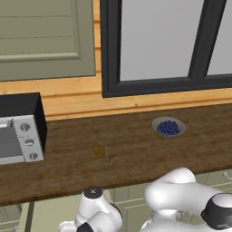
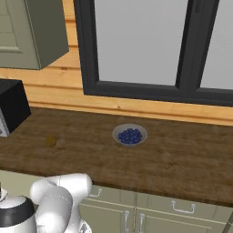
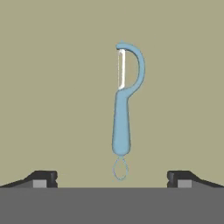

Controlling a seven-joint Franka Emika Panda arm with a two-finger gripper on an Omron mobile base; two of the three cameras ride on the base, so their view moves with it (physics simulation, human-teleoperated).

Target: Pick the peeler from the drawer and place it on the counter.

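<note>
Gripper (image 3: 112,179) fingers stand wide apart, holding nothing, just short of the peeler (image 3: 122,109), which lies flat on the drawer (image 3: 52,87) floor. Light, stiff and probably slick, it is best pinched across its straight handle, below the looped head.

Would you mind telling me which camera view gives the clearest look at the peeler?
The hand view: the peeler lies flat and whole on the pale drawer floor, ahead of the open end effector. The two base views look over the counter instead.
</note>
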